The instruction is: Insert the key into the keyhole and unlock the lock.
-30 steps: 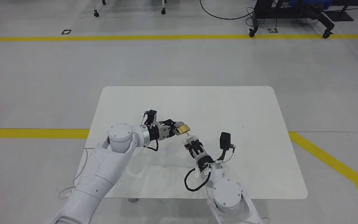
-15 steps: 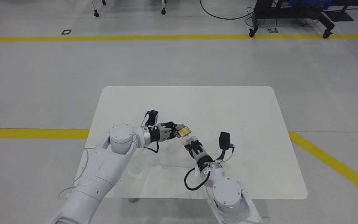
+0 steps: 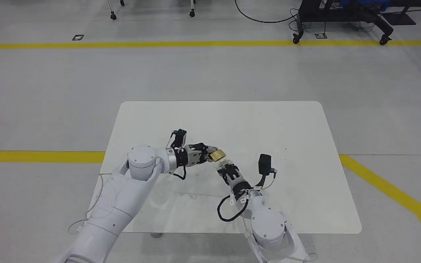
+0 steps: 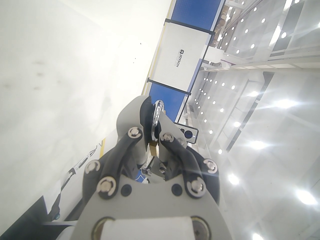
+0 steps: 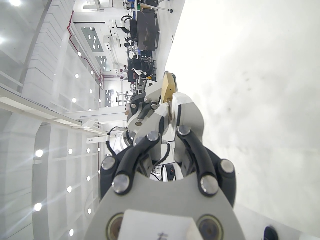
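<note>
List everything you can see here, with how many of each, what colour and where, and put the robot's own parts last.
padlock: one, brass, held over the middle of the table in the left gripper
key: one, brass-coloured, in the right gripper, its tip at the padlock's end; whether it is inside the keyhole cannot be told
table: one, white, under both arms
floor lines: two, yellow, one beyond the table, one passing under it
wheeled cart: one, black, on the floor at the far right
left gripper: one, grey and black, shut on the padlock
right gripper: one, white and black, just starting to open around the key, next to the padlock
</note>
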Controlling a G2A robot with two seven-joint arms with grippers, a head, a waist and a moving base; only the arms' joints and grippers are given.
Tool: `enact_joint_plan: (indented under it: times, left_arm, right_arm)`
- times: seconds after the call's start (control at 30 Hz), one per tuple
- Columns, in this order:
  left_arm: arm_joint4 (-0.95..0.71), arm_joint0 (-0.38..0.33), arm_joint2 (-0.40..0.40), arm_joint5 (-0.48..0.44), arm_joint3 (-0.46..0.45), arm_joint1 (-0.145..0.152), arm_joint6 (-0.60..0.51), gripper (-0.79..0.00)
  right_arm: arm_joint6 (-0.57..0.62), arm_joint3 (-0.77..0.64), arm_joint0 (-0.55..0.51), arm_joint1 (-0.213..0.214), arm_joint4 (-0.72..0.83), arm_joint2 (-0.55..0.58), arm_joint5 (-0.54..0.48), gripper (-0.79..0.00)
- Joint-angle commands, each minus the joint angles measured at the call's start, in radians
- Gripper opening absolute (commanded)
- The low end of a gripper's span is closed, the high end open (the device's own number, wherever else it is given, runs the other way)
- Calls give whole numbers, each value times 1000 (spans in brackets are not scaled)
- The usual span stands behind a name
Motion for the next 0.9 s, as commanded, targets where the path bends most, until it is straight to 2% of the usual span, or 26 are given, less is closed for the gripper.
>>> enact_joint_plan:
  times: [0.0,0.03,0.1,0.33,0.37,0.4,0.6,0.87]
  left_arm:
    - [0,0,0,1,-1,0,1,-785]
    - [2,0,1,2,-2,0,1,-785]
    - [3,0,2,2,-3,0,3,-785]
    - [6,2,-3,-2,-12,3,10,-785]
    - [6,3,-4,-5,-13,3,9,-785]
    - [7,4,-5,-7,-12,4,8,-785]
    - [16,11,-7,-21,-16,7,10,-785]
    - [23,20,-4,-24,-28,8,17,-785]
  right_arm:
    - [1,-2,-3,1,1,1,-4,-286]
    - [1,-3,-4,1,1,2,-5,-372]
    - [3,-5,-8,2,0,3,-7,-431]
    - [6,-17,-22,5,11,14,-21,-536]
    - [5,-19,-25,6,14,17,-22,-560]
    - [5,-20,-27,6,18,21,-21,-628]
    - [6,-29,-34,8,42,40,-21,-770]
    - [2,-17,-17,9,43,31,-3,-785]
